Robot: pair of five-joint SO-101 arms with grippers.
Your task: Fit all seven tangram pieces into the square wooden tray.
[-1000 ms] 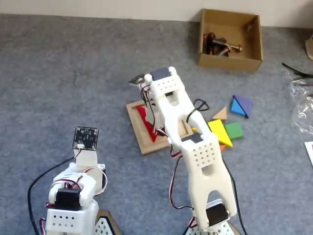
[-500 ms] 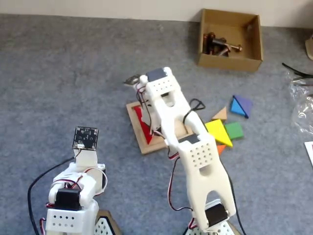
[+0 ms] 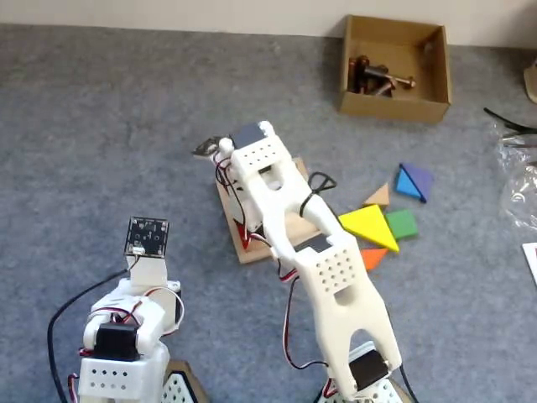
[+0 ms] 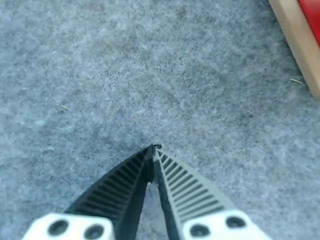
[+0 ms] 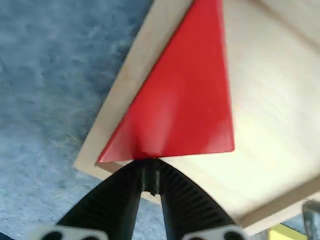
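The square wooden tray (image 5: 272, 95) lies mid-table, with its near corner (image 3: 243, 250) showing past my right arm (image 3: 277, 180). A red triangle (image 5: 185, 100) lies flat inside it along one rim. My right gripper (image 5: 149, 176) is shut, its tips against the red triangle's short edge near the tray's rim. Right of the tray on the carpet lie a yellow triangle (image 3: 367, 225), a green square (image 3: 401, 222), an orange piece (image 3: 373, 256), a tan triangle (image 3: 377, 195) and a blue and purple pair (image 3: 414, 180). My left gripper (image 4: 152, 148) is shut over bare carpet, a tray edge (image 4: 300, 45) beyond it.
A cardboard box (image 3: 394, 67) with small metal parts stands at the back. Clear plastic packaging (image 3: 520, 168) lies at the right edge. My left arm (image 3: 134, 319) is folded at the front left. Grey carpet stretches open to the left of the tray.
My right arm has swung leftward across the tray, covering more of the red triangle and uncovering the yellow one. The left arm has stayed still.
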